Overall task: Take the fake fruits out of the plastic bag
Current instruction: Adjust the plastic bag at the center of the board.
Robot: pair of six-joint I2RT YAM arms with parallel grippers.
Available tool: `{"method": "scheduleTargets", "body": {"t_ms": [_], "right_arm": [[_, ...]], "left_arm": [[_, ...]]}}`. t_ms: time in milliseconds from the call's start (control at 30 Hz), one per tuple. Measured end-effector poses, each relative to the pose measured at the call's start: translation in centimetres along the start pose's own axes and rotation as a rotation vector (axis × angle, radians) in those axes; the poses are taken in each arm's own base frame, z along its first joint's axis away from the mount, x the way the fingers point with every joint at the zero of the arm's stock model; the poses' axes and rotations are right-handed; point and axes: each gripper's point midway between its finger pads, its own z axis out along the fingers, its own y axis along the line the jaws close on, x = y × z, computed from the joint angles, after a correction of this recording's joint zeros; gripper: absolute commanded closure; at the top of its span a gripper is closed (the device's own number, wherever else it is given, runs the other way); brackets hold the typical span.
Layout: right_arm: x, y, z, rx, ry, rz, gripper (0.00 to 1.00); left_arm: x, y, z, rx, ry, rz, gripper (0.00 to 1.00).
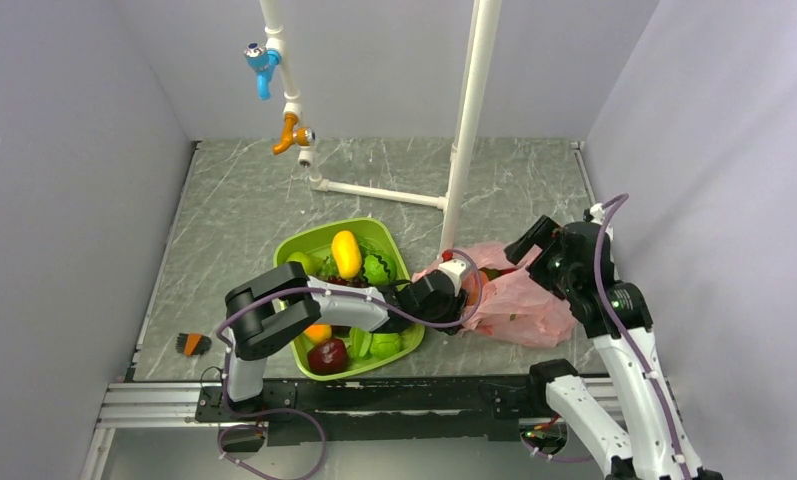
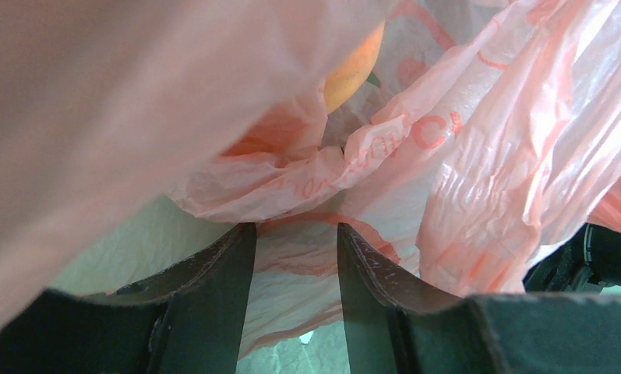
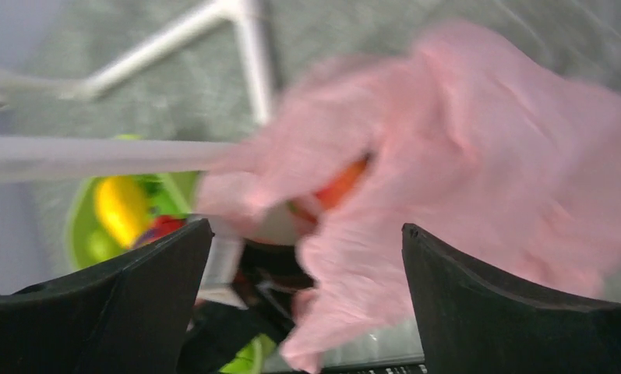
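Note:
The pink plastic bag (image 1: 519, 300) lies crumpled on the table right of the green tray. My left gripper (image 1: 464, 298) reaches into its mouth. In the left wrist view that gripper (image 2: 295, 227) stands open, with only loose pink film (image 2: 478, 156) showing in the gap between its jaws. Deeper inside the bag sits a pink-orange peach (image 2: 358, 66), also glimpsed from the right wrist view as an orange patch (image 3: 342, 183). My right gripper (image 1: 527, 248) hovers over the bag's far side with its jaws wide open (image 3: 307, 234) and nothing between them. Another bagged fruit, dark red, shows beside the peach.
The green tray (image 1: 304, 240) holds a yellow mango (image 1: 346, 253), a dark maroon apple (image 1: 326, 356) and several other fruits. A white pipe frame (image 1: 464, 130) stands just behind the bag. A small orange brush (image 1: 192, 344) lies at the near left.

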Motion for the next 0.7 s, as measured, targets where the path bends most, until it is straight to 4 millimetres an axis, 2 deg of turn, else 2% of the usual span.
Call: {"method": "scheduleTargets", "body": {"t_ms": [100, 167, 400, 467, 533, 633, 700], "right_arm": [[2.1, -4.1, -0.1, 0.207, 0.07, 0.05, 0.0], [3.3, -5.9, -0.5, 0.29, 0.1, 0.061, 0.0], [6.1, -8.5, 0.9, 0.403, 0.184, 0.082, 0.02], [6.5, -9.0, 1.4, 0.433, 0.196, 0.093, 0.08], [7.4, -10.2, 1.7, 0.477, 0.198, 0.114, 0.13], [8.9, -12.5, 1.0, 0.559, 0.184, 0.171, 0.25], [9.0, -13.5, 0.2, 0.605, 0.154, 0.205, 0.32]], "left_arm": [[-0.1, -0.1, 0.0, 0.006, -0.003, 0.0, 0.51], [-0.3, -0.2, 0.0, 0.013, -0.008, -0.002, 0.51], [-0.6, -0.2, 0.0, 0.03, -0.006, -0.011, 0.51], [-0.6, -0.2, 0.0, 0.033, -0.005, -0.012, 0.51], [-0.7, -0.1, 0.0, 0.036, -0.008, -0.015, 0.51], [-0.6, 0.1, 0.1, 0.041, -0.014, -0.026, 0.51], [-0.3, 0.5, 0.1, 0.039, -0.013, -0.038, 0.51]]}}
